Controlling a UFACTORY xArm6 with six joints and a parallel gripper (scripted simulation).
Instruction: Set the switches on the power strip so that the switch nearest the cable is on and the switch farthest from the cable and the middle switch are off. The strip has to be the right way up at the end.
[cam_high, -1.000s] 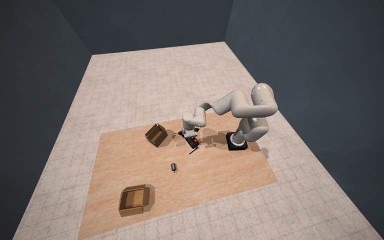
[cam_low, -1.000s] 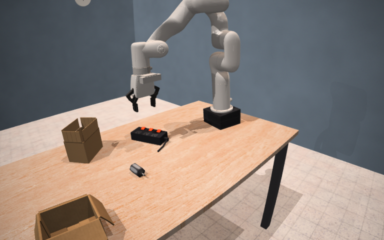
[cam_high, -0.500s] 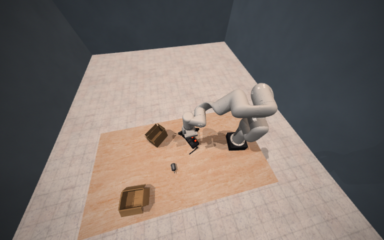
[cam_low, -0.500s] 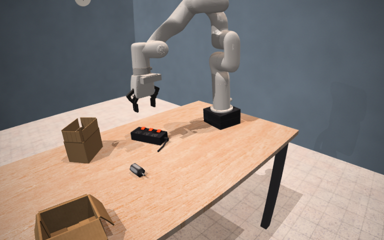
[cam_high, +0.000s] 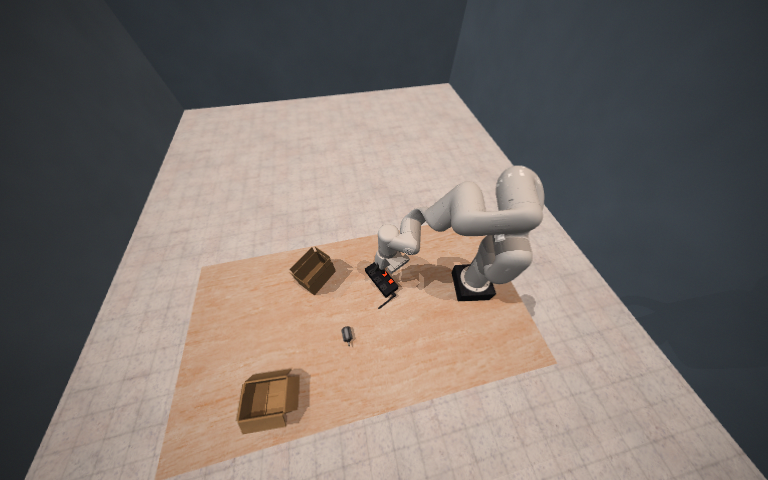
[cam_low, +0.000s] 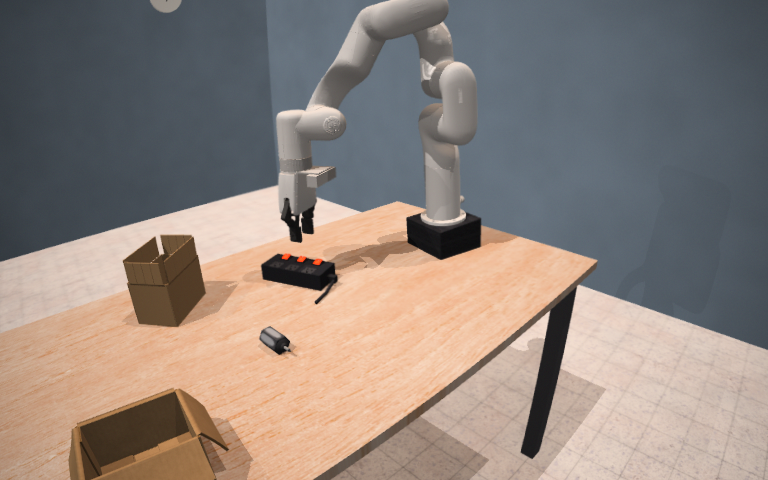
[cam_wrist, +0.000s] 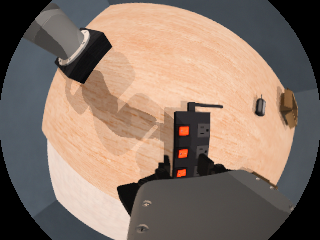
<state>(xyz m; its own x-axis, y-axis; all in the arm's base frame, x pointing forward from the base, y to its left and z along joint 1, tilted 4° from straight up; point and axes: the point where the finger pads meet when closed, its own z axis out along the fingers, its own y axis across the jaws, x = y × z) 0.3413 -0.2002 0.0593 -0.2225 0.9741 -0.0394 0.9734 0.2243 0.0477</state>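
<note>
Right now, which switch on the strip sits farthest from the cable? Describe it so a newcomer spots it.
Start at the arm's black base on the wooden table; the black power strip lies beside it. Its cable leaves the end nearer the base. The switch you want is the orange one at the opposite end, nearest below the gripper.

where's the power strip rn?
The power strip lies switches-up on the table, below the gripper, between the upright cardboard box and the arm's base.

Top view is looking steeply down from afar; exterior is facing the surface (cam_low: 453, 316) obliquely; wrist, seemingly fisheye, is peering down close; all sharing the surface.
</note>
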